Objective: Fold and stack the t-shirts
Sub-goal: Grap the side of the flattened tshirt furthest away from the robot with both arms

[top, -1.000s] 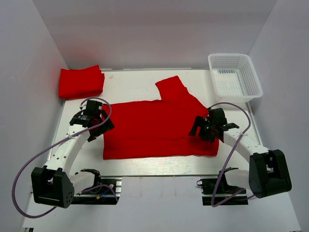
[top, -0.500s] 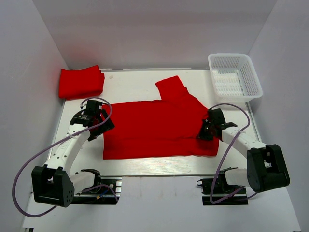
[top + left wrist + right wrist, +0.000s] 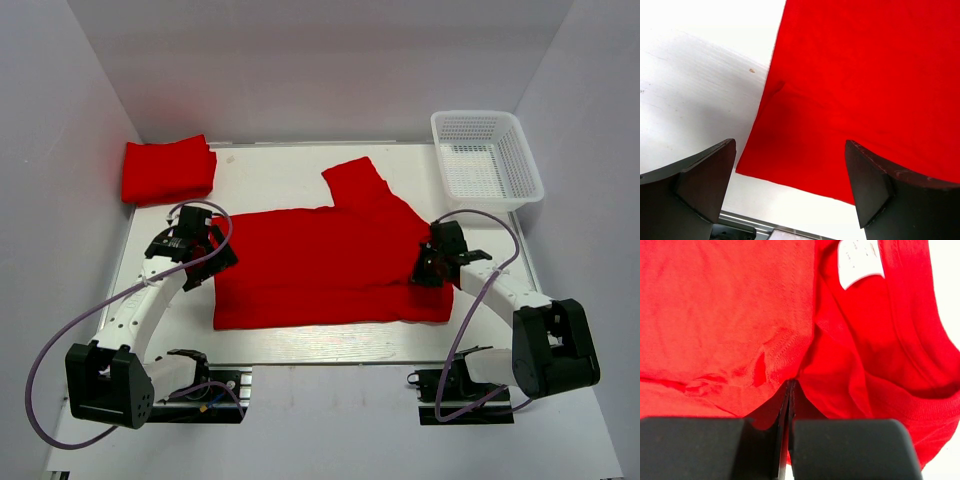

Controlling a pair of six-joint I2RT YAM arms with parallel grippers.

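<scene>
A red t-shirt (image 3: pixel 330 262) lies spread across the table, partly folded, with one sleeve pointing to the back. A second t-shirt (image 3: pixel 168 170) sits folded at the back left corner. My left gripper (image 3: pixel 207 262) hovers open over the spread shirt's left edge; in the left wrist view its fingers (image 3: pixel 705 175) straddle the red cloth (image 3: pixel 865 75) and its near corner. My right gripper (image 3: pixel 427 268) is at the shirt's right side, shut on a pinch of cloth. In the right wrist view the gripper (image 3: pixel 790 386) has fabric (image 3: pixel 715 315) bunched at the tips, near the collar and its white label (image 3: pixel 860 260).
A white mesh basket (image 3: pixel 487 160) stands at the back right, just beyond the right arm. White walls close the table on three sides. A metal rail (image 3: pixel 320 345) runs along the near table edge in front of the arm bases.
My right gripper has gone from open to shut, pinching the shirt's right edge, and shifted slightly right. The left arm and both shirts have not moved.
</scene>
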